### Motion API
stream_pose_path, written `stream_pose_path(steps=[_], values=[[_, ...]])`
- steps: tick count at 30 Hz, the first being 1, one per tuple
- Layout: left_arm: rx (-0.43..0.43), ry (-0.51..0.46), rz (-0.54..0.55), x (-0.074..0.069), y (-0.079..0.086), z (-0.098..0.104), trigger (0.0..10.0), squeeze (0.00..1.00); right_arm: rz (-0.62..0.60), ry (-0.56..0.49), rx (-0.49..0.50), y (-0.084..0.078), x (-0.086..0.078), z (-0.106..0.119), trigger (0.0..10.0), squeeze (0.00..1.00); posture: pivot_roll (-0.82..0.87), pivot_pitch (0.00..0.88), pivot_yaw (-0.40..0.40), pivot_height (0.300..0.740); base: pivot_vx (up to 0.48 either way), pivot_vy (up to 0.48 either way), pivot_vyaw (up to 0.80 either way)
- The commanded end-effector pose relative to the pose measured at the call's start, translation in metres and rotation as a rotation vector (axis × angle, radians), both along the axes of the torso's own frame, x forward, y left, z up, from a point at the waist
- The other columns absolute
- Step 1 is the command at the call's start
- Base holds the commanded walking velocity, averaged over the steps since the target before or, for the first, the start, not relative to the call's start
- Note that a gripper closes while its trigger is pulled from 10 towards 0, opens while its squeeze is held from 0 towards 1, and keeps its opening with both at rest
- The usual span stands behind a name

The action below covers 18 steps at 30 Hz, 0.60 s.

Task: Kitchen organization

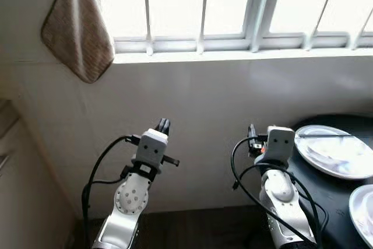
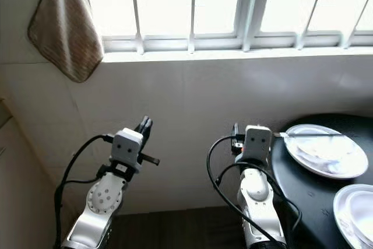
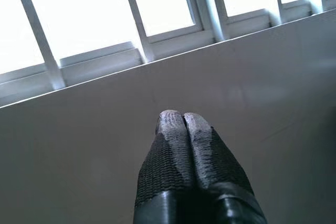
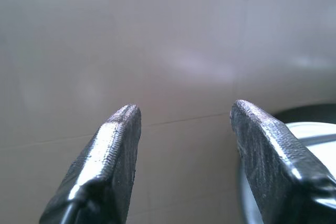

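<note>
Two white plates sit on a round black table at the right: one further back with a thin utensil across its far rim, another at the near right edge. My right gripper is raised just left of the table and points at the white wall, its fingers wide apart with nothing between them. The rear plate's rim peeks past one finger. My left gripper is held up further left, its two fingertips pressed together and holding nothing, facing the wall below the window.
A white tiled wall stands close ahead, under a barred window with a sill. A beige cloth hangs at the upper left. A pale cabinet edge is at the far left. Dark floor lies below.
</note>
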<state>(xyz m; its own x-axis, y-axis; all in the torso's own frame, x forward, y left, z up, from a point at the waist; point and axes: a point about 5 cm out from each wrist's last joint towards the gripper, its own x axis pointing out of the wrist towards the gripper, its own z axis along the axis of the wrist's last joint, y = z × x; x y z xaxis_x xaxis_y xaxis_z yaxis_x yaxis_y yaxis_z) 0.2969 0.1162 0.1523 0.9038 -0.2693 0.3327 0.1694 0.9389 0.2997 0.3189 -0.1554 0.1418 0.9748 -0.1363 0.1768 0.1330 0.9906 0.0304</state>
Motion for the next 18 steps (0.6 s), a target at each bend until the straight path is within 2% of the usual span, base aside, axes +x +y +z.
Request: stream_pose_path(steps=[1,18], values=[[0.001,0.002,0.009,0.0008,0.0021,0.0006,10.0,0.0,0.011,0.012,-0.005,0.0052,0.0021,0.0001,10.0,0.0,0.02,0.0,-0.003,0.74,0.0,0.0,-0.79],[0.021,0.022,0.018,0.0025,0.0027,-0.003,10.0,0.0,-0.014,0.044,0.007,0.0025,0.0039,-0.004,10.0,0.0,0.02,0.0,-0.003,0.74,0.0,0.0,-0.78]])
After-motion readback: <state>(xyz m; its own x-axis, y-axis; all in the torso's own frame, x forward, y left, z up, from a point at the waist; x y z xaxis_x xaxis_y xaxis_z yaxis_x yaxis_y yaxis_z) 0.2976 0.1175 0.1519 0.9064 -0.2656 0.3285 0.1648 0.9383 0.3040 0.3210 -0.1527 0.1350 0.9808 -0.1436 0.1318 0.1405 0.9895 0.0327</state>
